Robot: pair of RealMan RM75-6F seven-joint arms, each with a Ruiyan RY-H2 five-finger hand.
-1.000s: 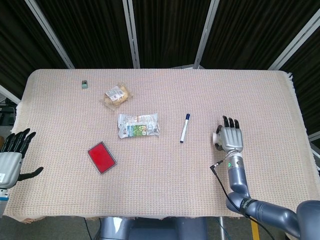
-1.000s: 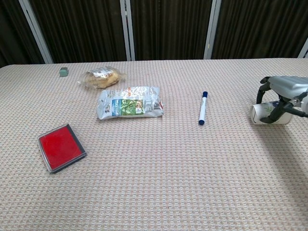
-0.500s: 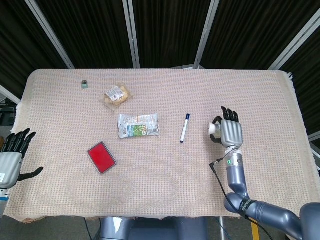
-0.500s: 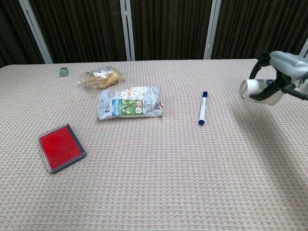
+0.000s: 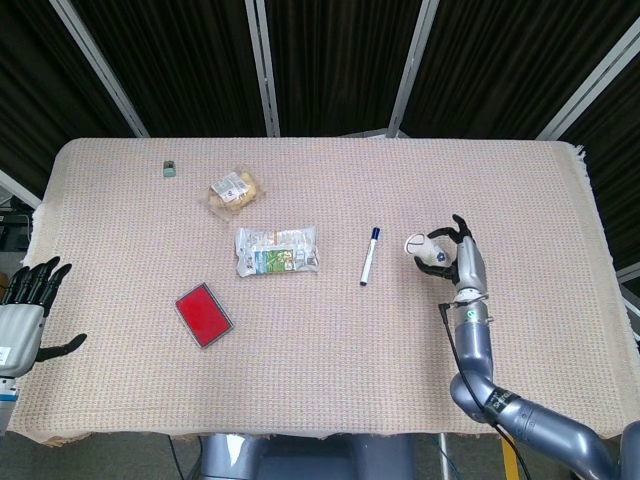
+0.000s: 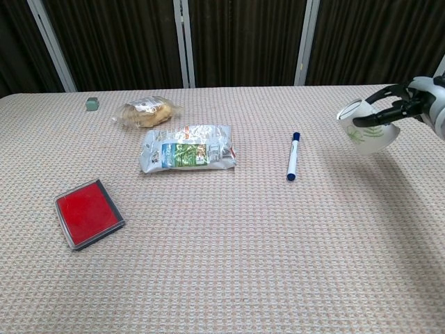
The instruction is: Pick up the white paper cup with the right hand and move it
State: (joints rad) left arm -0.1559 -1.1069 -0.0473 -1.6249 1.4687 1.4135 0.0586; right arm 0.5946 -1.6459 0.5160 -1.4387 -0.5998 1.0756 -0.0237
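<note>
- Head view: right robot hand is gripping the white paper cup, fingers curling round its wall. Cup is sitting at 3 o'clock of the blue marker, near it, closed base pointing toward 9 o'clock.
- Head view: cup looks lifted off the tabletop, but I cannot tell the clearance from this angle.
- Head view: left robot hand is idling at the tabletop's 8 o'clock edge, fingers spread, holding nothing. No conflict with the right arm.
- Chest view: right robot hand is holding the cup clear of the tabletop, tilted, closed base facing 10 o'clock. Fingers are crossing the upper wall near the base; far side of the grip is hidden.
- Risk, my read: thin paper wall is buckling easily. Too much squeeze and the cup deforms, then slips out.
- Risk: grip looks like it is sitting high near the base on a tilted cup, so any fast wrist move could be rotating it out of the fingers.
- Risk: travelling toward 9 o'clock at low height puts the marker in the path; a clip would be rolling it toward the snack packet.
- Risk: setting down while tilted means it is landing on its side and rolling.
</note>
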